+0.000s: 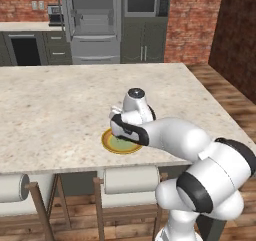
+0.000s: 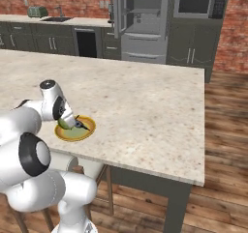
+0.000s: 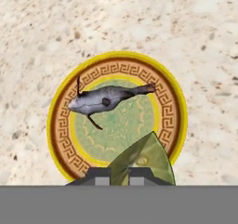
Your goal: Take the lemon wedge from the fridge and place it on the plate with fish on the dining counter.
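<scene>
The plate with fish (image 3: 59, 108) has a yellow rim and a patterned brown band, and a grey fish (image 3: 103, 100) lies across its green middle. It rests near the front edge of the dining counter (image 1: 60, 100). My gripper (image 3: 120, 176) hangs just above the plate's near rim, shut on the yellow-green lemon wedge (image 3: 145, 157), which sticks up between the fingertips. From the right base camera the gripper (image 2: 73, 123) is over the plate (image 2: 88, 130). The plate (image 1: 107, 142) is partly hidden by my hand in the left base view. The fridge (image 1: 93, 20) stands at the back with its upper doors open.
Two padded stools (image 1: 131, 180) are tucked under the counter's front edge. Dark cabinets and a microwave (image 2: 194, 4) line the far wall beside the fridge (image 2: 143, 24). A brick wall and wood floor lie to the right. Bare stone top spreads all around the plate.
</scene>
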You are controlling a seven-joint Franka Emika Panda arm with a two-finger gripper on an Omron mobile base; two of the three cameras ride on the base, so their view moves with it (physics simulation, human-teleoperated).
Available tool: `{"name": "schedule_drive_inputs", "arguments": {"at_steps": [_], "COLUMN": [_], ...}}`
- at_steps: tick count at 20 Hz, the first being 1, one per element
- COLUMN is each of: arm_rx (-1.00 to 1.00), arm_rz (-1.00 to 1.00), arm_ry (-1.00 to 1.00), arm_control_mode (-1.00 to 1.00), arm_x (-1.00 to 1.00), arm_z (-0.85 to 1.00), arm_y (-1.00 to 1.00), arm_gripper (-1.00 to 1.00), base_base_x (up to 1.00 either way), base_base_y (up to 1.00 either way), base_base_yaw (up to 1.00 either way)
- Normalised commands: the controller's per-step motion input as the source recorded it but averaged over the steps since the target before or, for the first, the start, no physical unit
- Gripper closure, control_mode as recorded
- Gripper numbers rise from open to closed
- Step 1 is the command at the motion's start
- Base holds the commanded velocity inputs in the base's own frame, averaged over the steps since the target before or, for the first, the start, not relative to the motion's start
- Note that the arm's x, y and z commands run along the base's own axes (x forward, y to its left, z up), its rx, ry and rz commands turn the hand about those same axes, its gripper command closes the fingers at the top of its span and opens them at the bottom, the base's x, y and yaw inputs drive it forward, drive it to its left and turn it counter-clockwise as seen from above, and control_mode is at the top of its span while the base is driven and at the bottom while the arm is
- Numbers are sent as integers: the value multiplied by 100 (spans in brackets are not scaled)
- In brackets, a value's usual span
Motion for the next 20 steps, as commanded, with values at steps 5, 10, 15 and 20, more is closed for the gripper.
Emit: {"name": "schedule_drive_inputs", "arguments": {"at_steps": [5, 10, 15, 20], "arm_rx": [0, 0, 0, 0], "arm_rz": [0, -2, -2, -2], "arm_ry": [0, 0, 0, 3], "arm_control_mode": [-100, -100, -100, -100], "arm_x": [39, 43, 27, 5], "arm_z": [-11, -10, -24, -32], "arm_y": [0, 0, 0, 3], "arm_gripper": [100, 100, 100, 100], "base_base_x": [0, 0, 0, 0], "base_base_y": [0, 0, 0, 0], "base_base_yaw": [0, 0, 0, 0]}}
